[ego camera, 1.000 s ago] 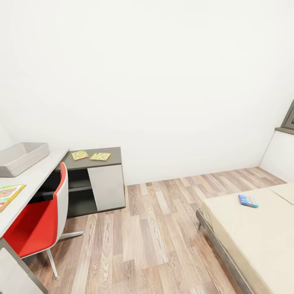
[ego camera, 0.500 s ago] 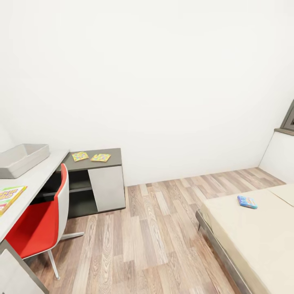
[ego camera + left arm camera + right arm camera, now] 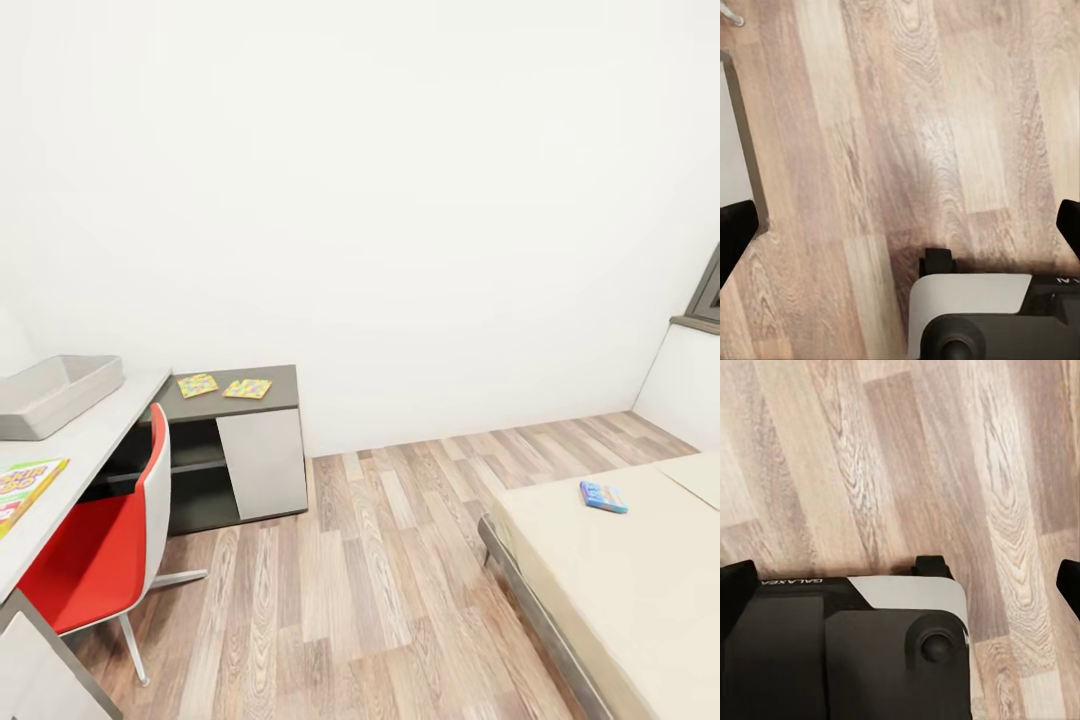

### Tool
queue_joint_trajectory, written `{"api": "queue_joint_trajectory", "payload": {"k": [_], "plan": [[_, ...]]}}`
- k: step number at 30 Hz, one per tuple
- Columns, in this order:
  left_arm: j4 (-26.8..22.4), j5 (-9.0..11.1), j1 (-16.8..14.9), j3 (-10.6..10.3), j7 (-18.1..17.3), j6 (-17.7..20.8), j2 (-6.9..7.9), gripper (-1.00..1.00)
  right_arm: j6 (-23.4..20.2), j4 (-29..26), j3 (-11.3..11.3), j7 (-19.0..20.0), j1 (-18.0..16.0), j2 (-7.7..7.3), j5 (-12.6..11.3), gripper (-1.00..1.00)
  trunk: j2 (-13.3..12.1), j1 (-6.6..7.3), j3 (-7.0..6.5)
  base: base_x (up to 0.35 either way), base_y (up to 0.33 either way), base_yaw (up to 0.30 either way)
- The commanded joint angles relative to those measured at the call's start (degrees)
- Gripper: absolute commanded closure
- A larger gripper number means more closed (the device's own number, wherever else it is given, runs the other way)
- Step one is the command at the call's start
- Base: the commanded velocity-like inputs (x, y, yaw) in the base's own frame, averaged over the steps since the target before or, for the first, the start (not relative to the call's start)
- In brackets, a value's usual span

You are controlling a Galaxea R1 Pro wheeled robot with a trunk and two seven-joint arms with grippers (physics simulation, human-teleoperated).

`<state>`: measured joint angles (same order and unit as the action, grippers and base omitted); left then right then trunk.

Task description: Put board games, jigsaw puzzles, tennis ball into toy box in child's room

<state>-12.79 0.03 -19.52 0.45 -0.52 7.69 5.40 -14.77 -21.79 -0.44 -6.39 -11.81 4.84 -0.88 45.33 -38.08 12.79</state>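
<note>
Floor: your left wrist looks down on wood planks (image 3: 907, 135).
Left gripper (image 3: 900, 225): fingertips wide apart, holding nothing.
Base: robot's base (image 3: 975, 315) below.

Grey toy box (image 3: 55, 393) far left; two puzzles (image 3: 197, 385) (image 3: 247, 388) left-centre; board games: far-left edge (image 3: 25, 485), probably another lower right (image 3: 604, 496).

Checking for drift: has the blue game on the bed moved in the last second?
No. The blue game keeps its spot on the bed; the slight shift in the picture matches the whole view's, so the camera moved.

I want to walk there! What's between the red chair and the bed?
In the head view, bare wooden floor lies between the red chair and the bed.
</note>
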Motion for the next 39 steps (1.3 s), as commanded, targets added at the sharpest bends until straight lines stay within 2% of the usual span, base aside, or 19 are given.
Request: {"api": "queue_joint_trajectory", "payload": {"k": [1, 5, 14, 30, 39], "plan": [[-0.1, 0.0, -0.2, 0.0, -0.1, 0.3, 0.11, -1.00, -0.4, -0.2, 0.0, -0.2, -0.1, 0.07, -0.1, -1.00, -0.4, 0.22, -0.10, 0.000, 0.000, 0.000], [-0.1, 0.0, -0.7, 0.0, -0.2, -0.2, 0.47, -1.00, 1.0, -0.3, 0.1, -0.3, -0.4, 0.18, -0.1, -1.00, -2.0, 1.10, -0.82, 0.000, 0.000, 0.000], [0.5, -0.2, -1.0, -0.5, -0.3, -2.8, 1.31, -1.00, 9.5, 0.1, 0.3, -0.2, -0.3, 0.13, 0.1, -1.00, -5.6, 3.07, -2.43, 0.000, 0.000, 0.000], [0.6, -0.1, -0.9, -0.3, -0.3, -3.1, 1.57, -1.00, 10.0, 0.4, 0.6, -0.2, -0.1, 0.24, 0.2, -1.00, -12.0, 6.59, -5.32, 0.000, 0.000, 0.000], [0.6, 0.0, -0.9, -0.3, -0.4, -3.1, 1.57, -1.00, 10.0, 0.4, 0.6, -0.3, -0.1, 0.64, 0.2, -1.00, -15.6, 8.56, -7.51, 0.000, 0.000, 0.000]]}}
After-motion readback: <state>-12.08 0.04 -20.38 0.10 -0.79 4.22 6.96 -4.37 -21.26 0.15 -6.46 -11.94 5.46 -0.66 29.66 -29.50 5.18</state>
